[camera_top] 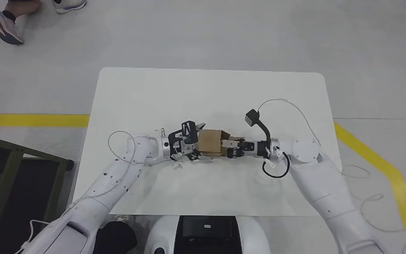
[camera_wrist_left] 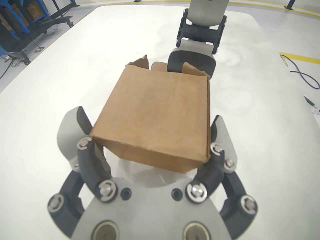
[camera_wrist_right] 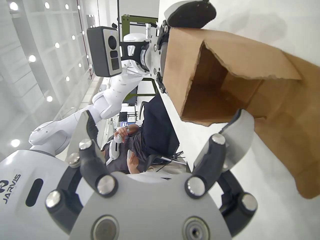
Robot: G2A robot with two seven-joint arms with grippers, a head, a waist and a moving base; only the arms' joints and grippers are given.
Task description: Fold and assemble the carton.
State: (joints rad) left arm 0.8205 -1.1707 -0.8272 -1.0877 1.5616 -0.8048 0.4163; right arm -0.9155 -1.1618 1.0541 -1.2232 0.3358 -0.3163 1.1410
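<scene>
A brown cardboard carton [camera_top: 212, 141] stands partly formed at the middle of the white table [camera_top: 158, 95]. My left gripper [camera_wrist_left: 150, 126] is open around the carton [camera_wrist_left: 155, 111], a finger on each of two opposite sides, and holds its closed end a little above the table. The carton's open end [camera_wrist_right: 212, 91] with loose flaps faces my right gripper [camera_wrist_right: 163, 118], which is open. One of its fingers [camera_wrist_right: 237, 128] lies against a long flap, the other stands free. Seen from above, the left gripper [camera_top: 193, 145] and right gripper [camera_top: 229, 147] flank the carton.
A white cable [camera_top: 285, 105] loops over the table by the right arm. A dark cable [camera_wrist_left: 305, 76] lies off the table's edge. Bare tabletop stretches beyond the carton and to both sides. A dark rack [camera_top: 25, 171] stands on the floor at the left.
</scene>
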